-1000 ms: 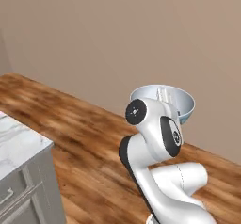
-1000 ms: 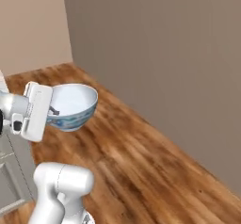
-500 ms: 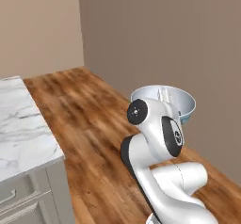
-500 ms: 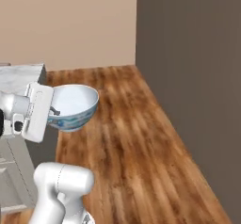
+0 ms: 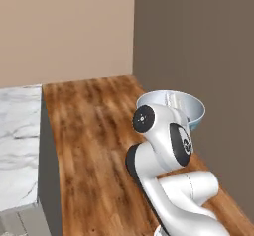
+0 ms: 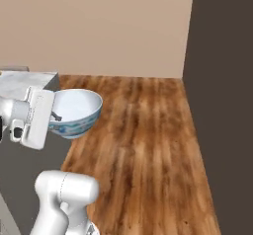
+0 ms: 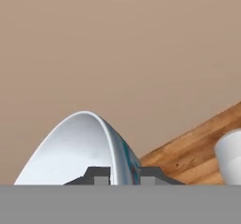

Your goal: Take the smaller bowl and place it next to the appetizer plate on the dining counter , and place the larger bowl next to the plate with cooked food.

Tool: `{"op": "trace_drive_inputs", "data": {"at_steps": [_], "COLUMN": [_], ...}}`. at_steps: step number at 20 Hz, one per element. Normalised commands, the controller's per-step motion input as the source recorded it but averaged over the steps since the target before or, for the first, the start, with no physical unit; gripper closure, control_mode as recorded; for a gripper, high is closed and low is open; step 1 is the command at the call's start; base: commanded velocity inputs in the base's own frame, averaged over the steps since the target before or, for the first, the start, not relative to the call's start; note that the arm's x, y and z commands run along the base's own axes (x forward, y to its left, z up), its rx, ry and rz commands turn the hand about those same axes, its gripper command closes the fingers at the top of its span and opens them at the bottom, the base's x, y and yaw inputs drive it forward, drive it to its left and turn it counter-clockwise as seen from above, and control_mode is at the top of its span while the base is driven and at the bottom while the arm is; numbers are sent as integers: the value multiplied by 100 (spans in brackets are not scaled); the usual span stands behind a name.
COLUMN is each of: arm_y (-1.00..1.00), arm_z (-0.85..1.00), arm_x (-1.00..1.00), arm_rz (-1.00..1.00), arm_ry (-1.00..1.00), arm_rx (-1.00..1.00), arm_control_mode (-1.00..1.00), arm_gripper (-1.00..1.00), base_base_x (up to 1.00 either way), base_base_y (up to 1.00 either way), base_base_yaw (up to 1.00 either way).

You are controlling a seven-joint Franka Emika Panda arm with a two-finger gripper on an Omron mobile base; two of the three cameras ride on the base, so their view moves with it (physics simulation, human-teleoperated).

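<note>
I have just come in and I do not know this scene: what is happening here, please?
A white robot arm carries the larger bowl, white with a blue-green pattern outside. The gripper is shut on the bowl's rim, one jaw inside and one outside. The bowl is held upright in the air, above a wooden floor, near a corner of two walls. A marble counter stands to the robot's left.

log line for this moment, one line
phase: carrying | gripper: shut on larger bowl rim | bowl: upright, above wood floor | marble counter: to the left
</note>
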Motion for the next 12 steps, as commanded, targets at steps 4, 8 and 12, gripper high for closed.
{"op": "trace_drive_inputs", "data": {"at_steps": [4, 8, 12], "arm_y": [0, 0, 0], "arm_z": [0, 0, 0], "arm_x": [0, 0, 0], "arm_rz": [0, 0, 0], "arm_ry": [0, 0, 0], "arm_rx": [0, 0, 0], "arm_control_mode": [100, 100, 100], "arm_gripper": [100, 100, 100], "base_base_x": [100, 100, 100], "base_base_y": [-75, -45, -43], "base_base_yaw": [38, 47, 50]}}
